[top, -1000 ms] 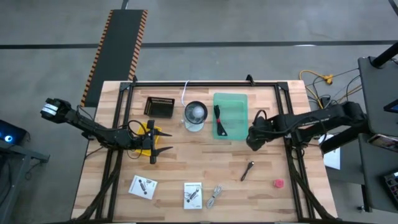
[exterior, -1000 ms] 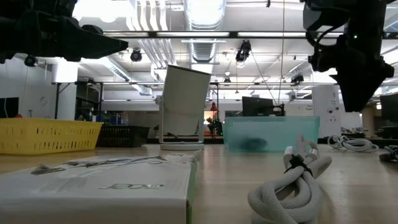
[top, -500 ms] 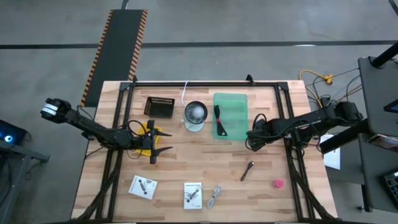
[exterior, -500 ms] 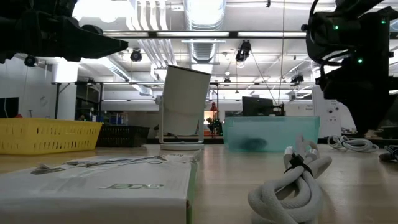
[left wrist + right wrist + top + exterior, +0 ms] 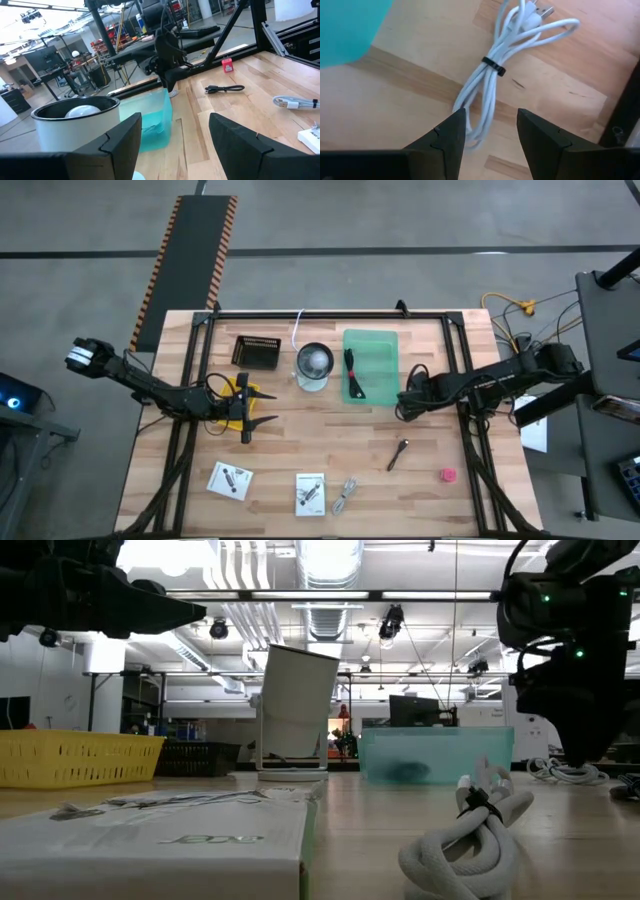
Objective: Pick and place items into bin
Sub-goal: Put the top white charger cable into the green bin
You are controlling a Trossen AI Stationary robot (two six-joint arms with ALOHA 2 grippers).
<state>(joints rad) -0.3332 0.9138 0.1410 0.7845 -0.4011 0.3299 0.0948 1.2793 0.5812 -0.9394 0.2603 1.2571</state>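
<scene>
Holding black-and-red cable [image 5: 353, 375] | teal bin [image 5: 385, 345] (both tools released, empty)

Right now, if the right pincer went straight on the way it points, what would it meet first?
Most likely the white coiled cable, lying on the table straight ahead between the right pincer's open fingers; how far off it lies is unclear.

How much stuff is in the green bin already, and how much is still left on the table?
Done: one black-and-red cable lies in the green bin. In hand: nothing; the right gripper hangs open and empty beside the bin. Left: the dark tool, pink lump, pale bundled cable and two white cards. The left gripper waits open.
</scene>
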